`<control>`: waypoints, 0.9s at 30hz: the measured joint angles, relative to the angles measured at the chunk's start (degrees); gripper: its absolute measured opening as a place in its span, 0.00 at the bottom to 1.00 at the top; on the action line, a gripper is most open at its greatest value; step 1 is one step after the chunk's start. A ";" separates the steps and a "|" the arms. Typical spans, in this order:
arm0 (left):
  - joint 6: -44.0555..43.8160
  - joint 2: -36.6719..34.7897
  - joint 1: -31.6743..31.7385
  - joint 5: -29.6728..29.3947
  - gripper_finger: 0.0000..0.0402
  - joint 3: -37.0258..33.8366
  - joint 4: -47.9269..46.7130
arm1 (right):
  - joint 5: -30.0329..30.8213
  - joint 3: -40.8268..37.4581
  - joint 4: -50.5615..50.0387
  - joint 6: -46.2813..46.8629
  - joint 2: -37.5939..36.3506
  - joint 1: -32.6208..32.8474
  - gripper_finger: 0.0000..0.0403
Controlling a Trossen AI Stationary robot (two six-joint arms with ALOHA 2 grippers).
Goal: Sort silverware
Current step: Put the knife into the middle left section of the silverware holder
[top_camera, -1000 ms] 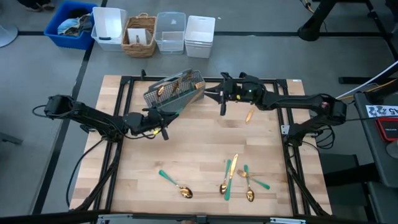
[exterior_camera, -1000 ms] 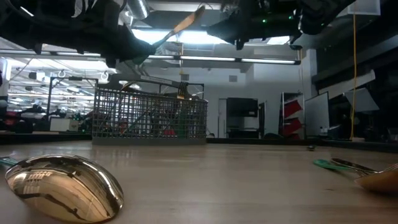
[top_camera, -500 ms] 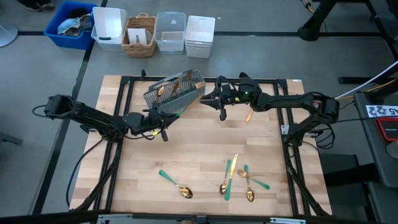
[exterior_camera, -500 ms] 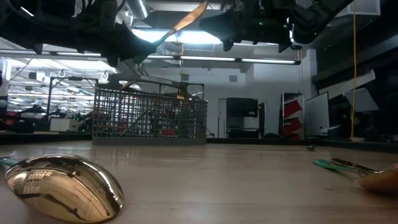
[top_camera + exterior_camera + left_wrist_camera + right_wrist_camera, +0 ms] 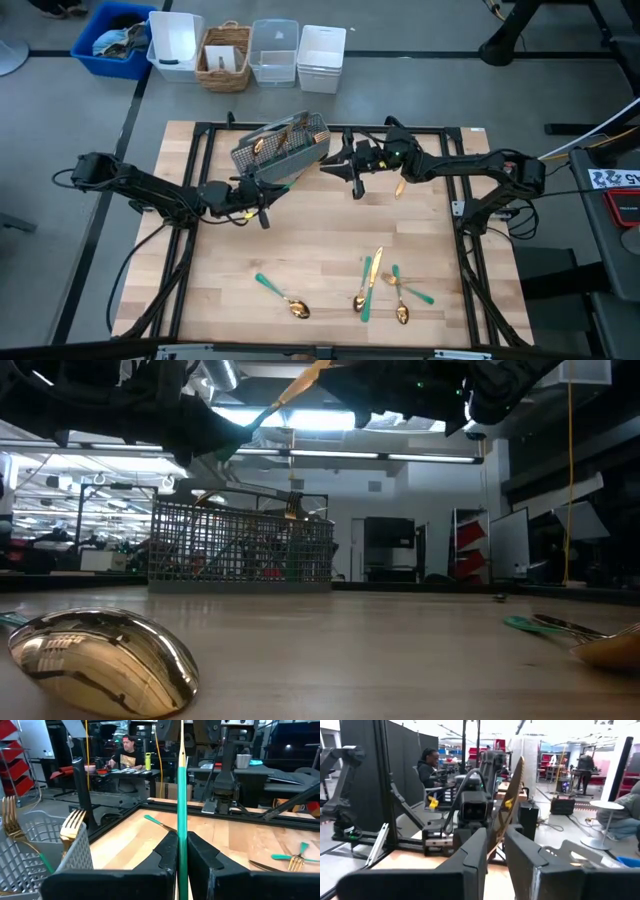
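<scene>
The silverware, small pieces with shiny gold metal heads and slim teal-green handles, looks light, rigid and slick, so a firm pinch across the narrow handle should hold better than one on the polished head.

The left gripper (image 5: 262,207) hangs just beside the grey wire-mesh caddy (image 5: 283,148), jaws pressed together on the teal handle of one utensil (image 5: 182,815), which runs straight out between them in the left wrist view.

The right gripper (image 5: 352,176) hovers above the back of the pale wooden counter (image 5: 320,250), just right of the caddy, jaws part open, not yet gripping the gold blade of the piece (image 5: 506,812) the left gripper holds; a gold end (image 5: 401,185) shows beside that arm from above.

Several forks already stand in the caddy. Loose pieces (image 5: 378,285) and some spoons lie near the counter's front edge, well apart from both grippers.
</scene>
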 joint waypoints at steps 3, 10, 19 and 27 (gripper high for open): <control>-0.02 0.02 0.00 0.35 0.03 0.02 0.10 | 1.89 1.39 -0.17 -0.01 0.02 0.94 0.17; -0.09 0.08 0.00 1.11 0.03 0.02 -0.29 | 3.74 3.67 -4.25 -0.03 0.00 1.22 0.17; -0.09 0.08 0.00 1.14 0.03 0.02 -0.33 | 3.70 3.67 -8.42 -2.24 0.00 1.22 0.17; 0.22 0.08 -0.02 1.38 0.04 0.02 -0.53 | 3.20 3.67 -8.37 -4.10 0.00 1.22 0.02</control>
